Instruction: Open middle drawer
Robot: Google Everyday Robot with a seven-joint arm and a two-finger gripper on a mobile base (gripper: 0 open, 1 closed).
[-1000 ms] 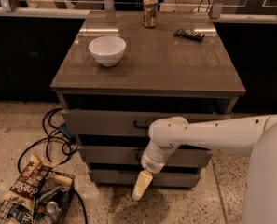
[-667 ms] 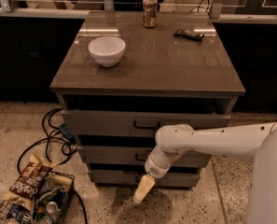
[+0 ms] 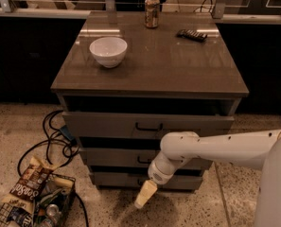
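Note:
The middle drawer [image 3: 111, 156] is the second of three grey fronts in the cabinet, shut, with a small black bar handle [image 3: 143, 161] at its centre, partly hidden by my arm. My white arm reaches in from the right across the drawer fronts. My gripper [image 3: 144, 196] hangs low in front of the lowest drawer [image 3: 116, 179], pointing down toward the floor, below and slightly left of the middle drawer's handle. The top drawer [image 3: 102, 125] with its own handle [image 3: 148, 126] sits above.
On the cabinet top [image 3: 178, 65] stand a white bowl [image 3: 108, 51], a drink can [image 3: 152, 11] and a dark remote [image 3: 191, 34]. Black cables [image 3: 55, 141] lie on the floor at left, beside a wire basket [image 3: 40, 207] with snack bags.
My arm has shifted a little to the right, uncovering the top drawer's handle. The gripper has stayed low by the bottom drawer. The drawers have not moved.

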